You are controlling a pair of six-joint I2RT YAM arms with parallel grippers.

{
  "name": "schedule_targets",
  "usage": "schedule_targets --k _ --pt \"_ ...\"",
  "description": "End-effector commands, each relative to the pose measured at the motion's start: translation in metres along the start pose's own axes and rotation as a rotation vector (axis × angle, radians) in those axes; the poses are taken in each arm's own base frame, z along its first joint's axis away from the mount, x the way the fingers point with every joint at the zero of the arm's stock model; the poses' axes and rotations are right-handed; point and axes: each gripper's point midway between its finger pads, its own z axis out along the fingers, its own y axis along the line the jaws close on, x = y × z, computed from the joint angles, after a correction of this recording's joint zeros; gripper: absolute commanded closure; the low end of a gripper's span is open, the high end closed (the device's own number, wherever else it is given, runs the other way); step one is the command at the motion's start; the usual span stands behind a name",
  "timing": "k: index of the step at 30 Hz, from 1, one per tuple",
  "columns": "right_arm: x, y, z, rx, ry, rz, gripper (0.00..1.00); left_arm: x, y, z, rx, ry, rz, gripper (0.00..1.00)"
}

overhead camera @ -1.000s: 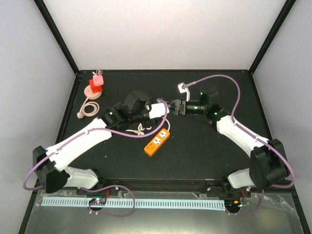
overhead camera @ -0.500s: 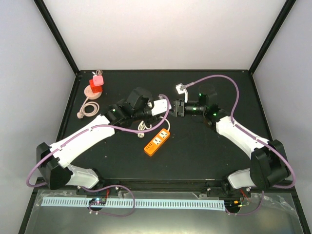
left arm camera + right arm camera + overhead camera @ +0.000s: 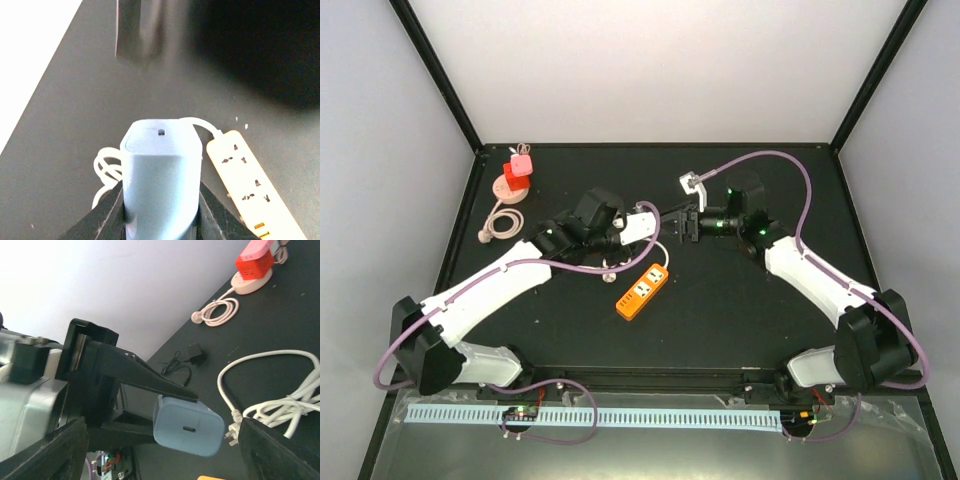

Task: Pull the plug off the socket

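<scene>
My left gripper (image 3: 642,221) is shut on a pale blue-white charger plug (image 3: 637,224) and holds it above the table, clear of the orange power strip (image 3: 642,291). In the left wrist view the plug (image 3: 161,165) sits between my fingers (image 3: 111,212), with the strip (image 3: 245,177) below right. My right gripper (image 3: 678,226) is open and faces the plug's end from the right with a small gap. In the right wrist view the plug (image 3: 187,427) is clamped by the left arm's black fingers (image 3: 145,377), and my right gripper (image 3: 165,442) stands wide open around it without touching.
A loose white cable (image 3: 609,263) lies left of the strip and shows in the right wrist view (image 3: 270,385). A pink and red plug on a round socket (image 3: 515,172) with a coiled cable (image 3: 500,223) sits at the far left. A grey-white wrist camera sits behind my right gripper.
My left gripper has drawn slightly left with the plug, and a small gap has opened between it and my right gripper. The power strip has not moved.
</scene>
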Motion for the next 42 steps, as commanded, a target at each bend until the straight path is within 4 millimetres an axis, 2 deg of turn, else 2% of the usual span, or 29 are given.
schedule_targets --k 1,4,10,15,18,25,35,42 --pt "-0.004 0.011 -0.005 0.014 0.041 -0.141 0.14 0.024 0.008 -0.013 0.003 0.023 -0.059 0.95" --pt "0.003 0.005 -0.006 0.043 0.087 -0.201 0.13 0.053 0.012 -0.016 -0.002 0.079 -0.090 0.94" --pt "0.024 -0.034 0.000 0.177 0.230 -0.254 0.13 0.105 0.020 -0.026 0.020 0.160 -0.184 0.91" --pt "0.044 -0.056 0.010 0.218 0.333 -0.245 0.13 0.148 0.016 -0.033 0.034 0.249 -0.216 0.91" --pt "0.052 -0.061 0.019 0.247 0.379 -0.263 0.15 0.176 0.014 -0.038 0.034 0.302 -0.245 0.91" --pt "0.070 -0.062 0.037 0.254 0.452 -0.305 0.15 0.236 0.014 -0.047 0.022 0.439 -0.315 0.91" --pt "0.092 -0.064 0.051 0.265 0.532 -0.355 0.17 0.325 0.019 -0.067 -0.013 0.600 -0.423 0.90" --pt "0.099 -0.058 0.066 0.251 0.551 -0.356 0.18 0.366 0.025 -0.068 -0.015 0.648 -0.524 0.89"
